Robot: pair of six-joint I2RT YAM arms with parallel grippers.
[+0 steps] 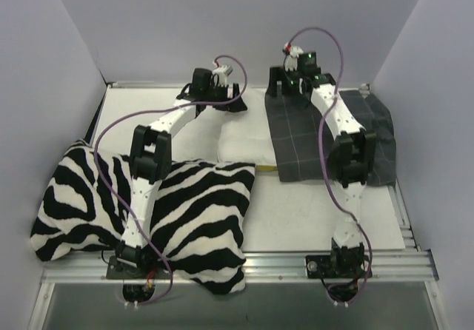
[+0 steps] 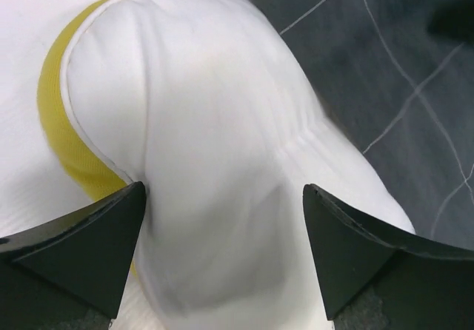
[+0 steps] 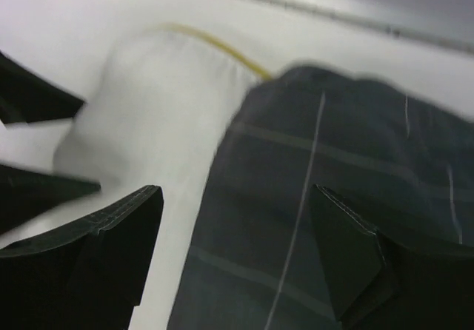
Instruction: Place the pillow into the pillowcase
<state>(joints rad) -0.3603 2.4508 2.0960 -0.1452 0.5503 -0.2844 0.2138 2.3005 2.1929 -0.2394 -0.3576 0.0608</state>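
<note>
The white pillow point(image 1: 243, 142) lies at mid table, its right part against or under the left edge of the dark grey checked pillowcase point(image 1: 300, 149). In the left wrist view the pillow point(image 2: 215, 137) shows its yellow side edge and bulges between my left gripper's point(image 2: 222, 230) wide-open jaws, which straddle its end. The left gripper point(image 1: 222, 97) is at the pillow's far end. My right gripper point(image 1: 292, 86) is at the pillowcase's far left corner. Its jaws point(image 3: 237, 226) are open above the pillowcase point(image 3: 333, 167) edge, with the pillow point(image 3: 155, 115) just left of it.
A large zebra-striped cushion point(image 1: 200, 204) lies at the front left, under the left arm. Purple walls close the sides and back. A metal rail point(image 1: 281, 260) runs along the near edge. The pillowcase reaches the right table edge.
</note>
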